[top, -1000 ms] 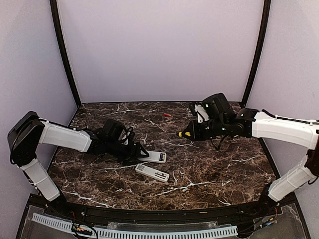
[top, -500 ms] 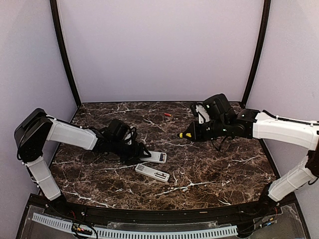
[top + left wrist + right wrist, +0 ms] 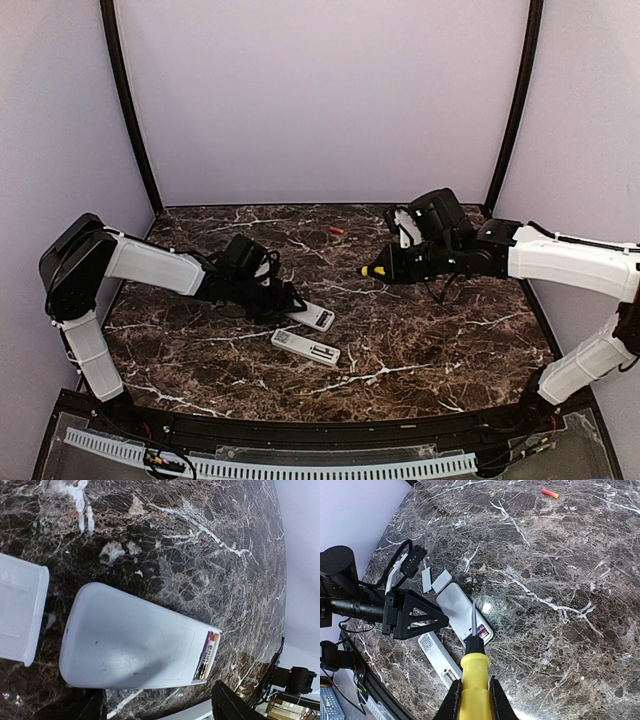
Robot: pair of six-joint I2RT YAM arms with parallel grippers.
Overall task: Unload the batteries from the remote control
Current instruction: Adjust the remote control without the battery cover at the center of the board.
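- Where the overhead camera looks down, the remote control point(image 3: 316, 317) lies on the marble table point(image 3: 450, 340). The left gripper point(image 3: 290, 305) sits at its left end with the jaws spread wide.
- A second remote point(image 3: 306, 348) lies just on the near side of the remote control. A red battery point(image 3: 337, 230) lies well beyond it, toward the back wall.
- Right of the remote control and well apart from it, the right gripper point(image 3: 392, 266) is clamped on a yellow-handled tool point(image 3: 375, 270).
- From the left wrist, the remote control point(image 3: 125, 650) lies back-up ahead of two dark fingers point(image 3: 235, 702) held wide apart. Whether they touch it I cannot tell.
- Its battery bay is uncovered at one end, and batteries point(image 3: 205, 655) sit inside.
- A flat white piece point(image 3: 20, 612) lies just off the remote control's other end.
- From the right wrist, the right gripper point(image 3: 473, 700) pinches the yellow-handled tool point(image 3: 475, 672), whose grey blade points toward the remote control point(image 3: 455, 602).
- The batteries point(image 3: 481, 629) show in the open bay. Two cover plates point(image 3: 441, 581) lie just past the closed end, and the left gripper point(image 3: 442, 617) is alongside. The red battery point(image 3: 550, 492) is far beyond.
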